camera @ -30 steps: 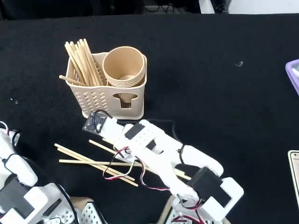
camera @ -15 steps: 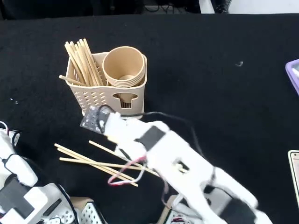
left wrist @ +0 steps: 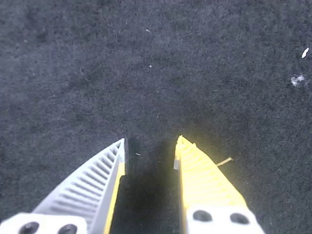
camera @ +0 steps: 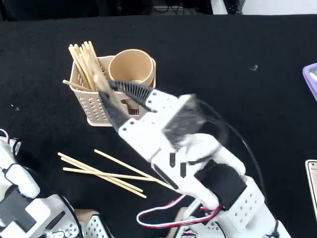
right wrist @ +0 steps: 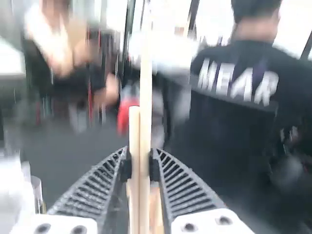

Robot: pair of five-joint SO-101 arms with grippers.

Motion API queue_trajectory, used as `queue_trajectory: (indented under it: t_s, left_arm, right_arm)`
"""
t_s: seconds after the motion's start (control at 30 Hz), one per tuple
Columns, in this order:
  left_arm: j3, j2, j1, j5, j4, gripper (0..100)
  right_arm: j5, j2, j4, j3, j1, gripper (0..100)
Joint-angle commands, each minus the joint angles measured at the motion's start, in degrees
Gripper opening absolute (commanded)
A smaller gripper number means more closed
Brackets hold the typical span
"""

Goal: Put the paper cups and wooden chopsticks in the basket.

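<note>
High view: the basket (camera: 99, 106) stands on the black bench (camera: 223, 49), toward the far left. Inside it, a nested stack of cups (camera: 131, 69) takes up the right part, mouths up. A bundle of chopsticks (camera: 85, 62) stands in the left part, leaning and fanning out above the rim. One of them pokes sideways over the left wall.

Nearer the arms, a few loose chopsticks (camera: 101, 173) lie flat on the bench, crossing one another, well apart from the basket.

The right claw (camera: 120, 99) shows as a blur over the basket's near wall. I cannot tell whether it touches the basket. In the right wrist view its jaws are pinched on two held chopsticks (right wrist: 140, 136), which stand upright between them with their tips well above the fingers.

The left claw (left wrist: 148, 151) points down at the bench cloth, with its jaws spread apart. Its arm sits at the near left corner of the bench.

A purple thing (camera: 311, 77) peeks in at the right edge of the bench.
</note>
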State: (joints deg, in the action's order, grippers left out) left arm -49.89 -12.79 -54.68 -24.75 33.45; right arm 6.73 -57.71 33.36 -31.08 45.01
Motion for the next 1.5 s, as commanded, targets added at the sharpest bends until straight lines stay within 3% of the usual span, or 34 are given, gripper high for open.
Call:
queue_trajectory:
  t_s: [0.0,0.13,0.27,0.63,0.9,1.33,1.47]
  left_arm:
    - [3.1,-0.4,0.7,-0.1,0.0,17]
    - [3.1,-0.4,0.7,-0.1,0.0,17]
    - [3.1,-0.5,0.7,-0.1,0.1,17]
    - [3.1,-0.5,0.7,-0.1,0.1,17]
    - [3.0,-0.6,0.7,-0.1,0.1,17]
    - [3.0,-0.6,0.7,-0.1,0.1,17]
    - [3.0,-0.6,0.7,-0.1,0.1,17]
  right_arm:
    - [-4.0,5.4,-22.7,3.5,-0.1,1.1]
    - [-4.0,13.1,-36.7,3.6,-0.1,1.1]
    - [-4.0,20.1,-42.8,4.3,-0.4,1.1]
    - [-4.4,33.4,-43.3,9.0,-8.3,1.1]
    - [-4.2,33.1,-43.0,1.5,-5.4,1.4]
    - [-4.1,26.9,-8.1,13.5,-5.4,1.8]
    - [-4.5,23.8,-4.2,13.3,-5.5,12.9]
